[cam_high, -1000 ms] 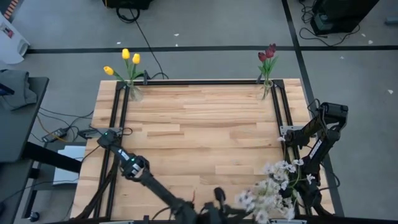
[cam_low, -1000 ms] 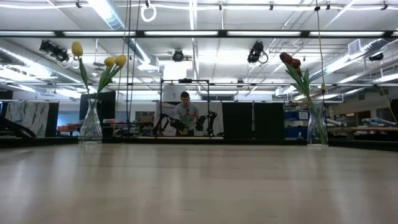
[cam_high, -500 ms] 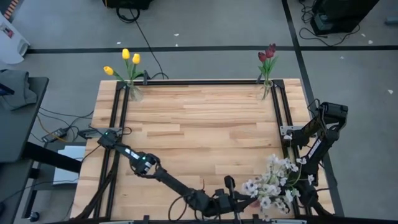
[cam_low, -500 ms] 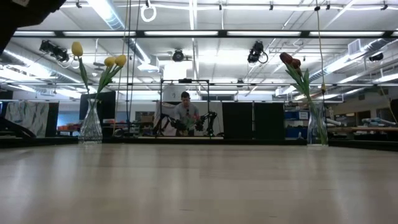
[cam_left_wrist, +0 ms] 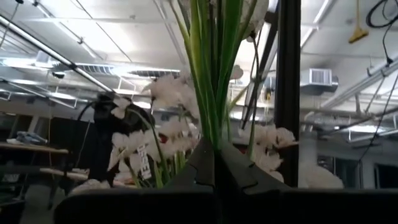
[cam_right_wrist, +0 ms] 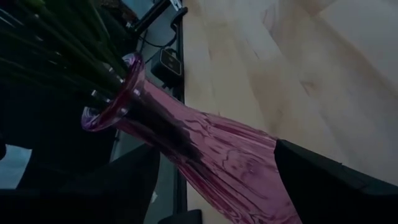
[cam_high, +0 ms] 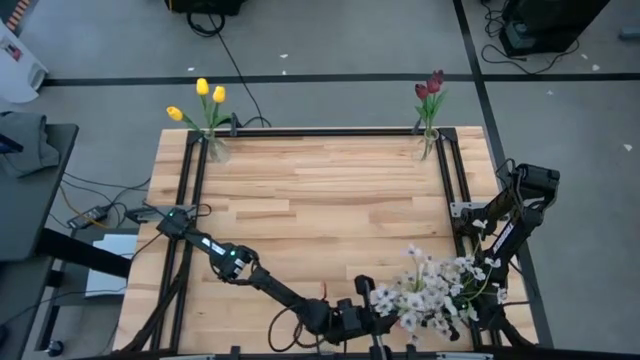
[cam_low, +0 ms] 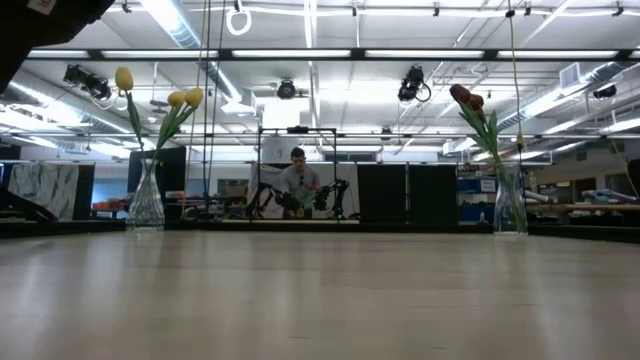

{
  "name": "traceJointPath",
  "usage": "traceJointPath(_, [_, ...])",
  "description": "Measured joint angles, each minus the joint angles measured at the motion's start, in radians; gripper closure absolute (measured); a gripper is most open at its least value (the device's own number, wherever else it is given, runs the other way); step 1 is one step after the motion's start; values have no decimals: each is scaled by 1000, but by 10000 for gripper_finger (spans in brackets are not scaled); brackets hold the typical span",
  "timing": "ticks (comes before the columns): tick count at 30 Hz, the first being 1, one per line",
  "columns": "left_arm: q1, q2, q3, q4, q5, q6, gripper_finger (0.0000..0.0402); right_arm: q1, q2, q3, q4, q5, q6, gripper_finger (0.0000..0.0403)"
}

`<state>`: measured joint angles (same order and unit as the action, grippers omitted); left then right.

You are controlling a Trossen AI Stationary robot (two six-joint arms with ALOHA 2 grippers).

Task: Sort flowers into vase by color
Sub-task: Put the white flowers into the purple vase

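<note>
A bunch of whitish blossom sprays (cam_high: 425, 290) with green stems stands in a pink glass vase (cam_right_wrist: 186, 149) at the table's near right. My right gripper (cam_right_wrist: 214, 149) is shut on the vase, and my left gripper (cam_left_wrist: 214, 155) is shut on the stems. In the high view my left gripper (cam_high: 372, 318) is left of the blossoms and my right gripper (cam_high: 482, 298) is right of them. Yellow tulips (cam_high: 207, 95) stand in a clear vase at the far left corner. Dark red tulips (cam_high: 430, 88) stand in a vase at the far right corner. My left gripper pinches several green stems (cam_left_wrist: 211, 121) of the whitish sprays between its two fingers. The stems and blossoms (cam_left_wrist: 171, 99) rise beyond the fingertips. My right gripper holds the pink vase by its body (cam_right_wrist: 214, 171), one finger (cam_right_wrist: 134, 180) on each side. The vase is tilted, its mouth (cam_right_wrist: 112, 93) holding the stems (cam_right_wrist: 62, 43).
A black frame (cam_high: 190, 200) runs along the table's left, far and right sides. The wooden tabletop (cam_high: 320, 200) lies between the two far vases, which also show in the low view, yellow tulips (cam_low: 150, 110) and red tulips (cam_low: 478, 110). A person sits far behind the table (cam_low: 297, 175).
My left arm has come in from the near edge toward the blossoms. The bunch of whitish sprays has shifted toward the table's left and a little toward the far edge, its blossoms spreading leftward.
</note>
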<state>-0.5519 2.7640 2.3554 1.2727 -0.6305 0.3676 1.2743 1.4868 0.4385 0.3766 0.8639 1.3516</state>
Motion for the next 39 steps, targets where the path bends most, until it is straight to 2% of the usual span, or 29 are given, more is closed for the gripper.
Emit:
traceJointPath(6, [9,0,0,45,26,-3,400,-13,0,0,3,-7,8,76])
traceJointPath(11, [24,0,0,40,101,-86,400,-28,-1,1,4,-21,11,76])
traceJointPath(17, [28,0,0,20,102,-84,400,-50,-1,1,33,-23,8,76])
traceJointPath(33, [33,0,0,-193,103,-141,400,-61,-1,1,47,-47,-19,78])
traceJointPath(39, [28,-1,1,-337,106,-183,399,-61,-1,2,39,-50,-19,88])
